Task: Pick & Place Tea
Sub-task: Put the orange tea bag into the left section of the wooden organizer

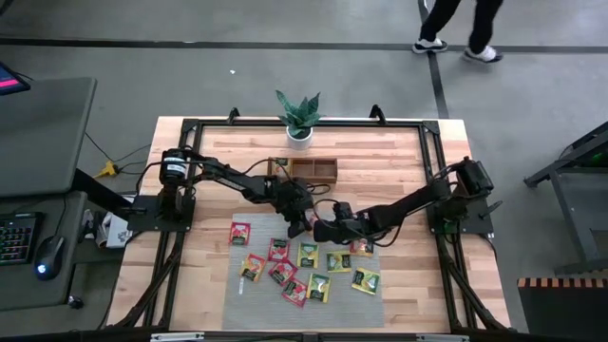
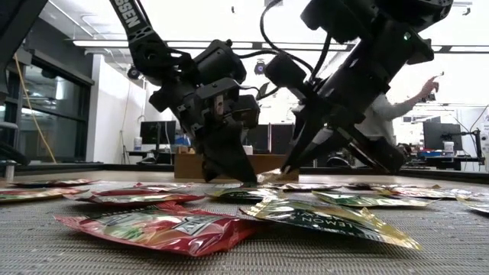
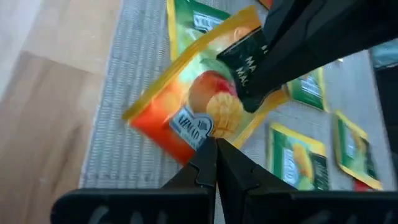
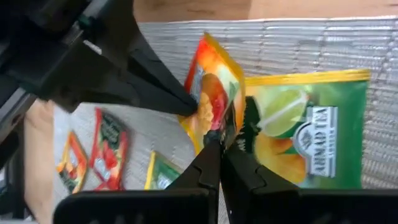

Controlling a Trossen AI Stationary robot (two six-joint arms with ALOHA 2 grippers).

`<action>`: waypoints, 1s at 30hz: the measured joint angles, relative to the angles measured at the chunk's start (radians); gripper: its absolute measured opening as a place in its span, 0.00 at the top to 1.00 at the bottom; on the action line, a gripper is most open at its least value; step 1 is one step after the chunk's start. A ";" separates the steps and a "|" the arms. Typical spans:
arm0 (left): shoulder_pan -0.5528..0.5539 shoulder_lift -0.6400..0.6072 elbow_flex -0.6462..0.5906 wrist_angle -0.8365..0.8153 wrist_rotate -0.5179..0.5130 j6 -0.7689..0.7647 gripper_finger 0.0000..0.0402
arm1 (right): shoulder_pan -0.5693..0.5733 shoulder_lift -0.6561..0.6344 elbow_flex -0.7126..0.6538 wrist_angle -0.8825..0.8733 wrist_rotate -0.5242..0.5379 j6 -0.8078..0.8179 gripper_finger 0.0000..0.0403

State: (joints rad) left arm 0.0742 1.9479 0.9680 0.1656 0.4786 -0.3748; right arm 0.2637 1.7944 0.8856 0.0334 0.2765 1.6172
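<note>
An orange-and-yellow tea sachet [image 3: 199, 106] with a fruit picture is held between both grippers over the far edge of the grey ribbed mat [image 1: 256, 296]. My left gripper [image 1: 302, 226] comes from the table's left and is shut on it. My right gripper [image 1: 325, 229] comes from the right and is shut on it too. Several red, yellow and green sachets [image 1: 309, 255] lie flat on the mat. A green one [image 4: 298, 143] lies just under the held sachet. One red sachet [image 1: 239, 233] lies on the far left corner of the mat. My left gripper pinches one edge of the orange sachet [image 3: 208, 134] between its two shut fingers, slanting down from the table's left. The sachet stands tilted on edge; I cannot tell whether it touches the mat. My right gripper pinches the sachet's opposite edge [image 4: 219, 132] between its shut fingers, slanting down from the table's right. Its fingers [image 3: 261, 81] lie over the sachet's dark label end.
A brown wooden tray [image 1: 313, 169] with compartments stands behind the grippers, and a potted plant [image 1: 299, 119] at the far edge. A black frame [image 1: 190, 128] borders the table. A person's legs [image 1: 456, 28] show beyond the table, and a person [image 2: 390, 114] in the room behind.
</note>
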 joint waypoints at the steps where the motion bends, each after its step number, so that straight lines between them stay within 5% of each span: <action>1: 0.000 -0.009 -0.002 -0.012 0.017 -0.005 1.00 | 0.000 -0.007 0.000 -0.001 -0.002 -0.011 0.99; 11: 0.032 -0.203 0.000 -0.125 0.033 0.031 1.00 | 0.001 -0.115 0.002 -0.065 -0.023 -0.160 1.00; 24: 0.147 -0.484 0.000 -0.251 0.095 0.090 1.00 | -0.086 -0.334 0.003 -0.187 -0.341 -0.656 1.00; 30: 0.177 -0.513 0.001 -0.244 0.144 0.090 1.00 | -0.152 -0.387 0.084 -0.373 -0.378 -0.867 1.00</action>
State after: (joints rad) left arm 0.2508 1.4353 0.9688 -0.0785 0.6229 -0.2848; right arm 0.1114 1.4071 0.9697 -0.3400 -0.1012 0.7498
